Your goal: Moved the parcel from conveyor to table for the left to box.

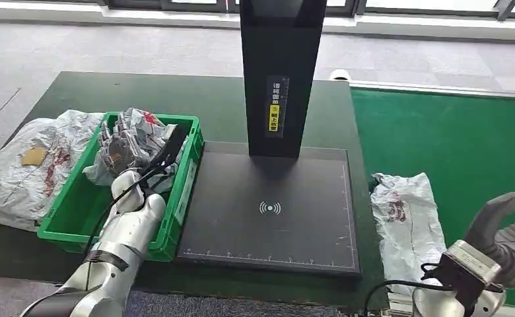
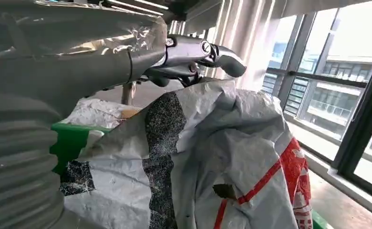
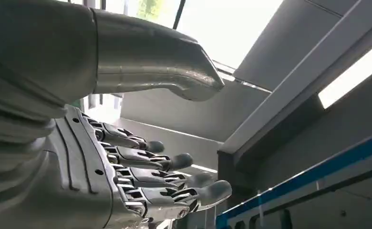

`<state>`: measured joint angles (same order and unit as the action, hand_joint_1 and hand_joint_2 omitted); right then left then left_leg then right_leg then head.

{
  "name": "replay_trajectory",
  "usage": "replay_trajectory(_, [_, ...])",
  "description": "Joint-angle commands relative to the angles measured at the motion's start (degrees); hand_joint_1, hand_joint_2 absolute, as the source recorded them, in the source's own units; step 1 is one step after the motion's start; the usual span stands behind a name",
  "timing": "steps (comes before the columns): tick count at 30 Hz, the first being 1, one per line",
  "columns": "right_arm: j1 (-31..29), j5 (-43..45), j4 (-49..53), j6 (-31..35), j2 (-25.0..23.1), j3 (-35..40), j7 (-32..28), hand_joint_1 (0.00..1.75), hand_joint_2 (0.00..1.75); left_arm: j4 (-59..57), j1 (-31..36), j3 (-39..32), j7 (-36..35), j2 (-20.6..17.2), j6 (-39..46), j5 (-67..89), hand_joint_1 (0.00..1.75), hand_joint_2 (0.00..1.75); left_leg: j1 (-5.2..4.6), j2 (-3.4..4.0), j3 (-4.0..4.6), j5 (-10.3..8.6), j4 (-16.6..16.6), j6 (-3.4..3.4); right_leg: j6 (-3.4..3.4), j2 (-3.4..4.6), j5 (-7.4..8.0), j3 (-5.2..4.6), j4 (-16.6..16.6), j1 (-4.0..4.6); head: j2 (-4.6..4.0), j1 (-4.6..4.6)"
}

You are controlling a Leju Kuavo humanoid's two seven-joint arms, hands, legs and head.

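1. I am watching a crumpled grey plastic parcel (image 1: 133, 142) with red print sitting in the green crate (image 1: 182, 201) on the left side of the dark table (image 1: 76, 89). It is heaping above the crate's rim.
2. My left hand (image 1: 119, 146) is resting at the left side of that parcel, fingers extended. The left wrist view is showing the thumb and fingers (image 2: 208, 55) above the bag's top fold (image 2: 232, 124), not closed around it, so I am judging it not gripped.
3. I am judging this parcel light, soft and slippery. The film is wrinkling and will sag. A bunched fold near the top is looking like the best hold.
4. A second grey parcel (image 1: 407, 221) is lying on the green conveyor belt, beside the table's right edge.
5. My right hand (image 1: 506, 238) is hovering near that parcel, apart from it. The right wrist view is showing its fingers (image 3: 174, 162) straight and spread, holding nothing.
6. A black scanner pad (image 1: 271, 211) with an upright black post (image 1: 281, 72) is sitting between the crate and the second parcel.
7. A third flattened bag (image 1: 24, 175) is lying on the table left of the crate.
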<state>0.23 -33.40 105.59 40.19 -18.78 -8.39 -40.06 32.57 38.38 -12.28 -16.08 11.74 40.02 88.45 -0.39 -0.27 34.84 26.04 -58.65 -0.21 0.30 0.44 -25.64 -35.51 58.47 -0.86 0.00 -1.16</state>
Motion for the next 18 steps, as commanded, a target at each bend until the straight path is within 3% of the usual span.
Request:
replay_trajectory(1, [-0.1,0.6,-4.1,-0.2,-1.2,-6.5,0.1,0.00,1.75,22.4,-10.1,0.7,5.3,3.5,0.0,0.5,0.00,1.75,0.09,0.04,-0.21,0.05,0.1,-0.05,-0.02,-0.02,-0.01,0.25,-0.2,0.09,0.00,0.00])
replay_trajectory(7, [-0.9,-1.5,-9.0,-0.2,-1.2,-12.0,0.1,0.00,1.75,38.8,-19.0,6.2,9.6,6.9,0.0,-2.6,0.00,1.75,0.12,-0.01,-0.26,0.14,0.1,0.00,0.00,-0.08,-0.08,0.36,-0.3,0.12,0.00,0.00])
replay_trajectory(10, [-3.8,-3.9,-19.1,-0.2,-1.2,-15.2,0.1,0.00,1.75,41.7,-20.7,10.3,16.2,6.4,-4.2,-14.0,0.00,1.75,0.12,0.00,-0.27,0.13,0.1,0.00,-0.02,-0.06,-0.07,0.39,-0.3,0.13,0.00,0.00])
replay_trajectory(11, [-5.2,-5.2,-21.6,-0.2,-1.2,-17.4,0.1,0.00,0.00,41.9,-21.0,11.0,18.1,6.3,-4.4,-16.9,0.00,1.75,0.10,0.07,-0.20,0.17,0.1,0.06,-0.01,0.01,-0.06,0.28,-0.2,0.11,0.00,0.00])
replay_trajectory(18, [-9.7,-9.2,-29.7,-0.2,-1.2,-23.7,0.1,0.00,0.00,41.6,-21.4,12.0,20.6,5.7,-3.6,-20.0,0.00,1.75,0.08,0.06,-0.27,0.13,0.2,0.05,0.01,-0.05,-0.05,0.36,-0.3,0.09,0.00,0.00])
